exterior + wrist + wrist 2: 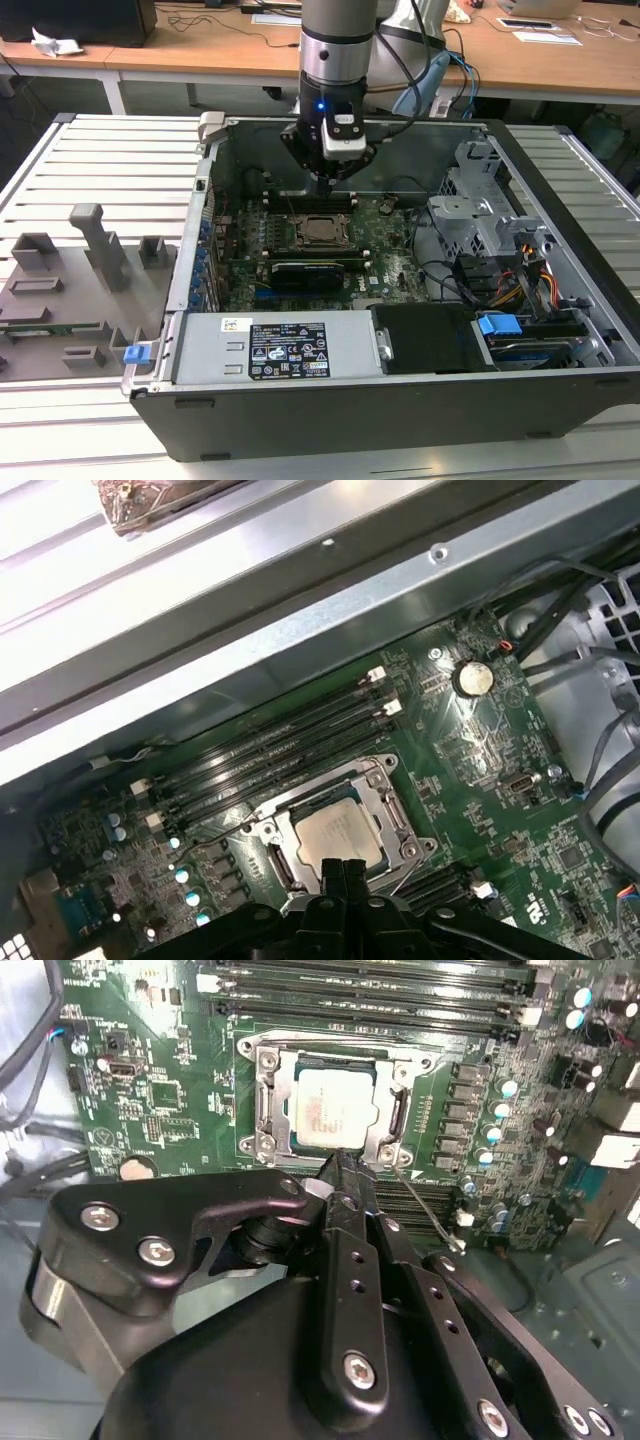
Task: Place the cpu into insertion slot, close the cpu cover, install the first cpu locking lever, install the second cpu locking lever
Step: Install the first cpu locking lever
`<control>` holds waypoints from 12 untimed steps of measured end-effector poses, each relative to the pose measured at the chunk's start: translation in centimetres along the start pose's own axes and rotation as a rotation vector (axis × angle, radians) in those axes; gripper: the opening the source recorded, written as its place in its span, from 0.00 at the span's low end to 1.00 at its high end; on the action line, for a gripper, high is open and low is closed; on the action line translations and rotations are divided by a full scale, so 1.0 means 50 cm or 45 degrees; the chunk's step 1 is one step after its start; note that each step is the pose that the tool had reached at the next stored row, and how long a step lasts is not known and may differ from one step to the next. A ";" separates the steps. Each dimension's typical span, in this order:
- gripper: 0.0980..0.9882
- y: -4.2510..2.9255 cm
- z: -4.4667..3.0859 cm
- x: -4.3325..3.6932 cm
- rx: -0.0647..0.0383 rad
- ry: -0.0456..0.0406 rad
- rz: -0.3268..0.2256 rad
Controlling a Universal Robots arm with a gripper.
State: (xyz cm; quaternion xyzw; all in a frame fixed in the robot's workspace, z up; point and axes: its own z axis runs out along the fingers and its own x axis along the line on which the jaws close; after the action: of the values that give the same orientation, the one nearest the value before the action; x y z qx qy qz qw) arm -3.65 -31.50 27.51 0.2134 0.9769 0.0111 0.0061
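Evidently the cpu (pixel 335 1105) is seated in the insertion slot (pixel 291 1130), with the cpu cover (pixel 268 1100) flat around it. The tool (pixel 340 1168), clenched on nothing, is held at the socket corner beside an unlatched locking lever (pixel 425 1208); pressure is best kept on its wire alone.

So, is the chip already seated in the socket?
Yes, in the second wrist view the chip lies flat inside the socket, with the metal cover frame lying around it.

Nothing was readable. A dark label (pixel 288 350) and a small white sticker (pixel 235 324) on the power supply (pixel 195 355), at the case's (pixel 400 420) near edge, carried print too small; the cpu's (pixel 336 1105) marks were illegible.
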 end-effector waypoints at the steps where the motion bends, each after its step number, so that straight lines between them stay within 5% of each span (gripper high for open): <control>1: 0.01 0.000 0.000 0.000 0.000 0.000 -0.019; 12: 0.01 0.000 0.000 0.000 -0.002 0.008 -0.311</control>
State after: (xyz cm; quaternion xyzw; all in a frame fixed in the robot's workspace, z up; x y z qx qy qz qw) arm -3.65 -31.50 27.50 0.0930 0.9956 0.0118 0.0048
